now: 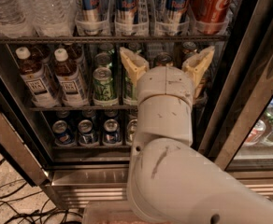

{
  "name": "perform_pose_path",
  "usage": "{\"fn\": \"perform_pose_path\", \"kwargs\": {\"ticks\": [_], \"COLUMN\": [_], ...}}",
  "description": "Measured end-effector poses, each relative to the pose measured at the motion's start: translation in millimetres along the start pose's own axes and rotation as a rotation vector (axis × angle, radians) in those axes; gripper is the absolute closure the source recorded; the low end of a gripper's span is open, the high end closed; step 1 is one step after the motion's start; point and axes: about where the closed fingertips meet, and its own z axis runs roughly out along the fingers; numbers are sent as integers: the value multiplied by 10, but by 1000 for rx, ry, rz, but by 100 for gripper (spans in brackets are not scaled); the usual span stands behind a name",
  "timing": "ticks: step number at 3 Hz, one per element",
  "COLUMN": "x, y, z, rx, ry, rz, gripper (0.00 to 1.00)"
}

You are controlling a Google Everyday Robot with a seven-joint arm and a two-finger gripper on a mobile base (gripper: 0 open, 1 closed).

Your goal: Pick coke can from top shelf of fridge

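The red coke can [211, 3] stands at the right end of the top shelf [108, 39] of the fridge [241, 78], in a clear lane tray. To its left stand three slim blue-and-silver cans [127, 3] and clear water bottles [29, 8]. My gripper [167, 64] is open and empty, its two tan fingers pointing up, in front of the second shelf, below and left of the coke can. My white arm hides the shelves behind it.
The second shelf holds tea bottles [68, 80] and a green can [104, 85]. The lower shelf holds dark cans [87, 132]. A dark door frame [253, 69] runs diagonally at right. Cables [15, 204] lie on the floor at left.
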Motion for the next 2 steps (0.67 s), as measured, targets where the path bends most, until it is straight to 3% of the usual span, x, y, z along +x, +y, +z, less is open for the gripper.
{"fn": "perform_pose_path", "kwargs": {"ticks": [2], "x": [-53], "y": [-22], "z": [13], "rx": [7], "ry": [-7], "rz": [21], "gripper": [0]}}
